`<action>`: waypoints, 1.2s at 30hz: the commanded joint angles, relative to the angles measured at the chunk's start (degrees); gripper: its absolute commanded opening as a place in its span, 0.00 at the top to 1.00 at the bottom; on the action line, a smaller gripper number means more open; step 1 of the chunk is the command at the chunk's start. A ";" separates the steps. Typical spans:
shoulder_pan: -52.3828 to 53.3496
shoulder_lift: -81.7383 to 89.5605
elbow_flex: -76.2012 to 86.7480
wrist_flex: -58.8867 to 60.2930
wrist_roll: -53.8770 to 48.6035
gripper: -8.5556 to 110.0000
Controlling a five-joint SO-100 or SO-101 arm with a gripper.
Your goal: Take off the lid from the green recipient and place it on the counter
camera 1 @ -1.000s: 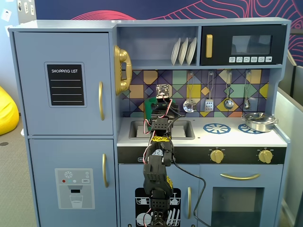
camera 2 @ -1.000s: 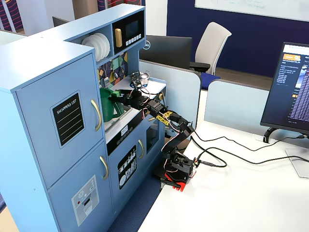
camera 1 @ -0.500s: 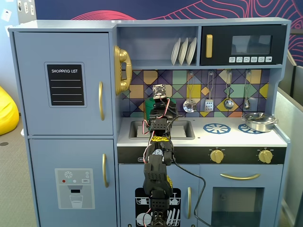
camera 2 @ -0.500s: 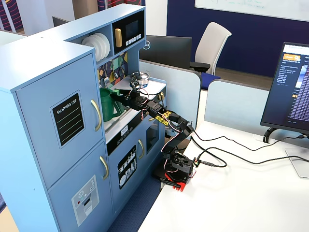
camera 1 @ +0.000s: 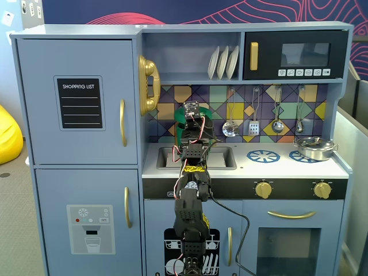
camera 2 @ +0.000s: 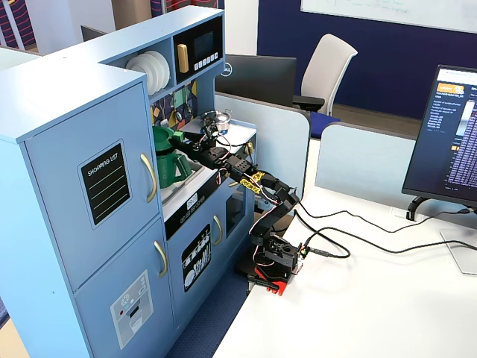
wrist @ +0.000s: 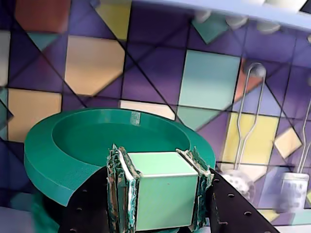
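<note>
The gripper (wrist: 160, 191) clamped the lid's (wrist: 73, 155) knob; the lid seemed lifted just above the green pot (camera 2: 165, 160) (sink-side).

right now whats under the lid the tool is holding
In the wrist view the tool is shut on the lid's knob. In a fixed view the green recipient stands directly beneath the lid. Whether the two touch, and what is inside, cannot be seen.
</note>
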 commanded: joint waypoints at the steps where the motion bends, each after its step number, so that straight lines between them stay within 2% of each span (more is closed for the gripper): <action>1: 5.89 2.20 -4.66 -2.11 0.35 0.93; 14: 25.84 1.41 -3.69 -0.79 4.83 0.93; 29: 28.48 -1.23 5.71 -2.72 5.27 0.93; 36: 28.65 -4.66 11.34 -10.63 5.45 0.93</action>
